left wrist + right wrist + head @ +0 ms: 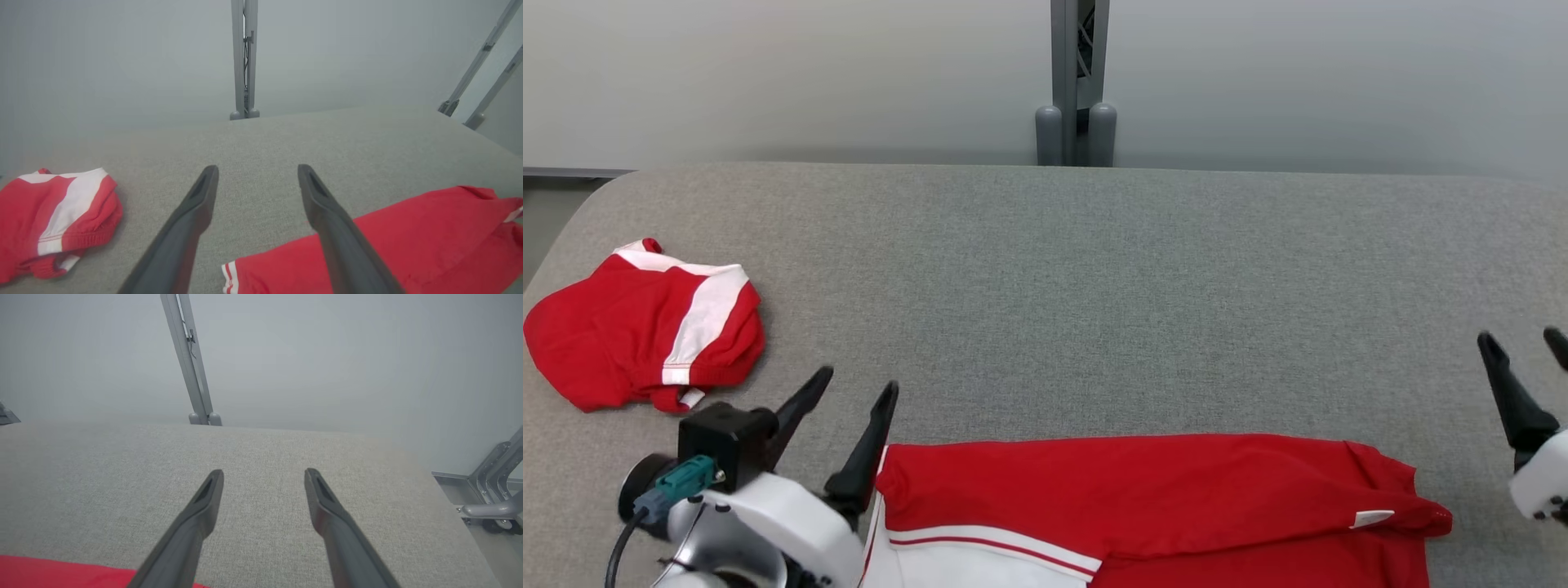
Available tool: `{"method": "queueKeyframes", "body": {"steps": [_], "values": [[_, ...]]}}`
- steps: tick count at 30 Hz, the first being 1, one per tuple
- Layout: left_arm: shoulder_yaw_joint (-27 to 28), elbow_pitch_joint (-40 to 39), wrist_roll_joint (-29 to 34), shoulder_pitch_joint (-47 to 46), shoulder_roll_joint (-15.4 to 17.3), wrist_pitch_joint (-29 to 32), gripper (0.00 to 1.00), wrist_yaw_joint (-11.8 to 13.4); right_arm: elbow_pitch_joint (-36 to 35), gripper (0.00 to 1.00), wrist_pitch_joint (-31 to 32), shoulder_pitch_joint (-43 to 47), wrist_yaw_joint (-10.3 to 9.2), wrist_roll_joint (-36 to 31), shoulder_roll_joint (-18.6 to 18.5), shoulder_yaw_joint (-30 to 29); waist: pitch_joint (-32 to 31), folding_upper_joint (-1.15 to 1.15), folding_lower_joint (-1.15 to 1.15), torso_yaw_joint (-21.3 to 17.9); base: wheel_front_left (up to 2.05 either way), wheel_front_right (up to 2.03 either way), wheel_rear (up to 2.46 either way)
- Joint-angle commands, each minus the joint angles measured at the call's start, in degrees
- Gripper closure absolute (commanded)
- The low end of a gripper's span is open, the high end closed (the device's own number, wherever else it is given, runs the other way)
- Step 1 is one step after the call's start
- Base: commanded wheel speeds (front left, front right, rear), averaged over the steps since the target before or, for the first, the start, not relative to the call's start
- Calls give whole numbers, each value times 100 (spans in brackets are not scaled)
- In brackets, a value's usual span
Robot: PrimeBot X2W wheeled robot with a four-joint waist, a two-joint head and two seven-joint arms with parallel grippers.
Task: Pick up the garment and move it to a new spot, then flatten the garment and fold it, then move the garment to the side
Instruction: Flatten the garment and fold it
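The head view takes in both tools at once: the left gripper point(859, 378) at the lower left, its two dark fingers spread apart and holding nothing, and the right gripper point(1520, 335) at the right edge, likewise spread and empty. The garment point(1160, 498) lies between them along the near edge of the grey table point(1094, 269). It is a red shirt laid out in a long, fairly flat band, with a white panel and a thin red stripe at its left end and a small white tab near its bunched right end. The left gripper's inner finger stands just beside the garment's left corner; whether it touches the cloth I cannot tell. The right gripper sits apart from the garment's right end. A crumpled shirt point(645, 335), red with a white band, lies near the table's left edge, well apart from the garment. The left wrist view adds two slanted metal braces point(474, 69) past the table's far right corner. The right wrist view adds a metal frame point(490, 498) with a small wheel on the floor beyond the table's right edge. An upright grey post point(1078, 82) stands behind the middle of the far edge. The middle, far and right stretches of the table are bare cloth.
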Motion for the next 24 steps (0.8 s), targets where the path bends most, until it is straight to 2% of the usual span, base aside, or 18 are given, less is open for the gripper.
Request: {"method": "queueKeyframes", "body": {"steps": [1,6,7,11,13,18,24], "values": [[57,59,3,-123,-135,-224,0,59,-49,0,-257,-78,-2,-94,86,-44,-16,0,0,-18,0,0,0],[158,445,243,-393,-549,-1278,0,154,-213,0,-1228,-173,-2,-425,454,-44,-61,0,0,-109,0,0,0],[257,632,191,-433,-776,-1751,0,190,-258,0,-1536,-116,-2,-523,591,48,-78,0,0,-147,0,0,0],[447,1023,-8,-456,-1189,-2571,0,39,-203,0,-2044,62,-2,-536,886,194,-114,0,0,-201,0,0,0],[495,1129,27,-444,-1230,-2661,0,-13,-160,0,-2111,123,-2,-435,1009,249,-128,0,0,-215,0,0,0],[783,1464,295,-213,-1640,-2789,0,-219,57,0,-2300,371,-2,-464,1185,623,-154,0,0,-272,0,0,0],[1295,1666,695,126,-2094,-2790,0,-585,283,0,-2406,383,-1,-518,1210,713,-144,0,0,-301,0,0,0]]}}
